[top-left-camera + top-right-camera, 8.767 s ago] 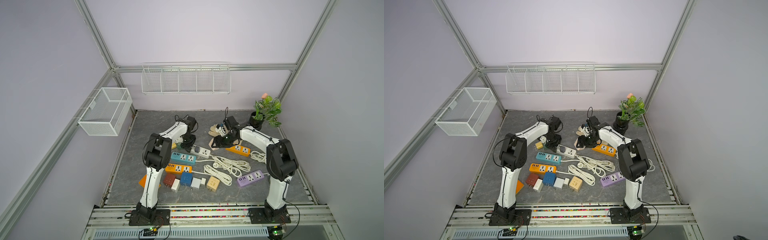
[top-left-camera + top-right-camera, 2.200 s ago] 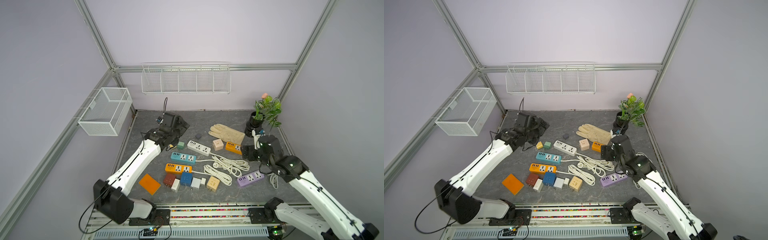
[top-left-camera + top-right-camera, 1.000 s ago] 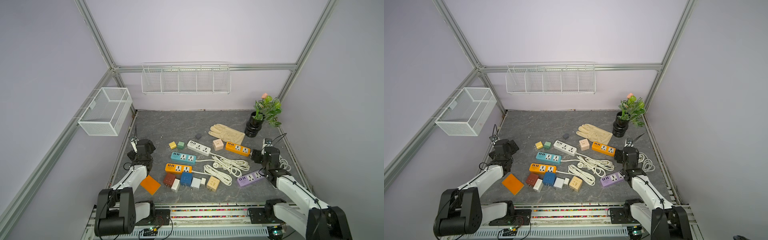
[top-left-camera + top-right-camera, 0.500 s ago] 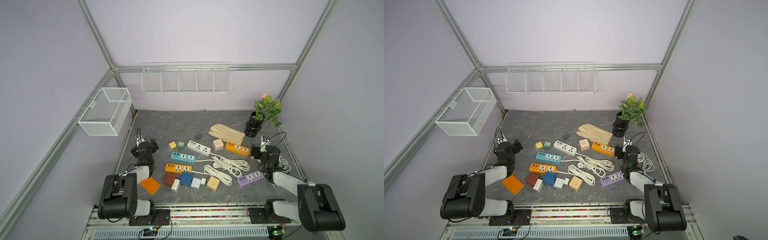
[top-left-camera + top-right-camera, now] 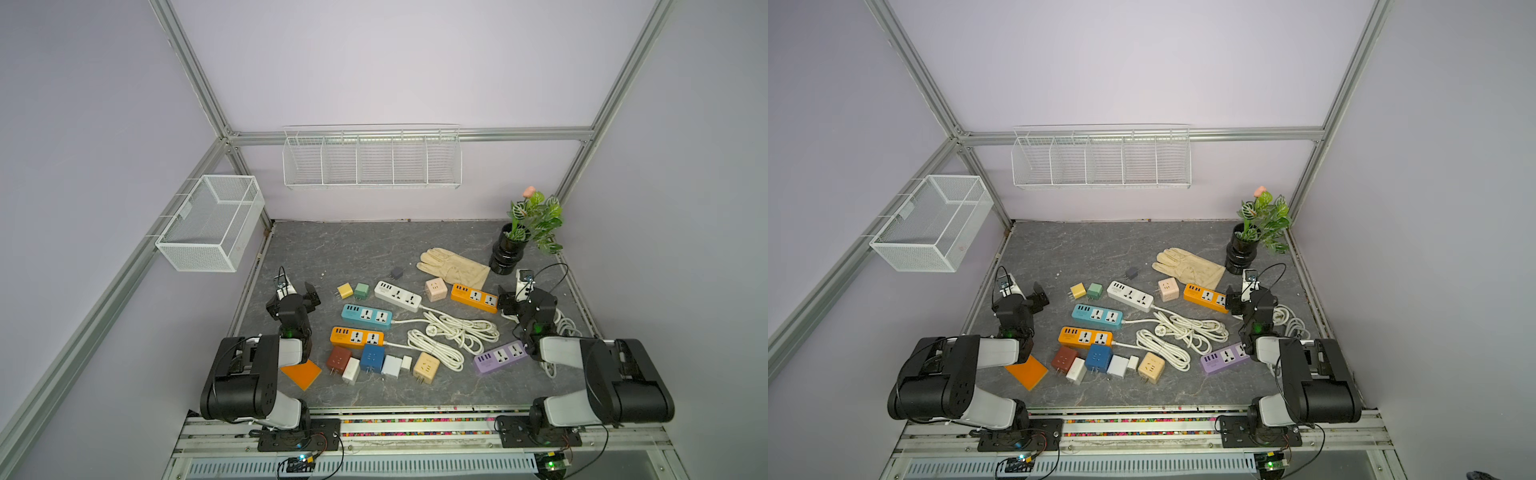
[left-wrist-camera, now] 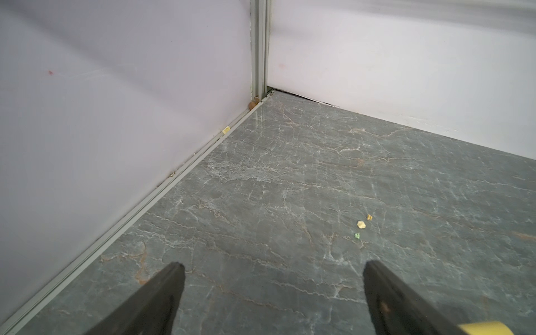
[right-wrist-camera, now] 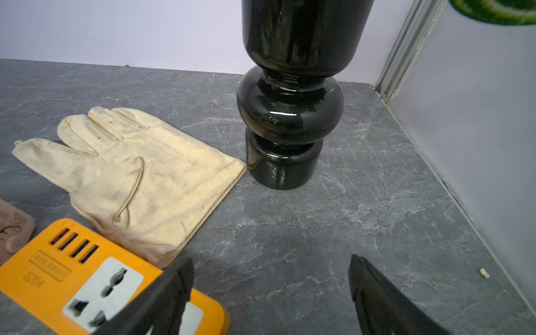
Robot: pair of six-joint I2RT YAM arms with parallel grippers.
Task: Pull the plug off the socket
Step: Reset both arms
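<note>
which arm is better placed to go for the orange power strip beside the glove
Right. The right gripper is open, with one finger at the end of that orange power strip by the glove. The left gripper, also open, sits on the far side, facing the wall corner.

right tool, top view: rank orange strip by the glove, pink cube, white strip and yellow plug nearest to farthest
1. orange strip, beside the right tool
2. pink cube, just past it
3. white strip, mid table
4. yellow plug, toward the left arm
</note>
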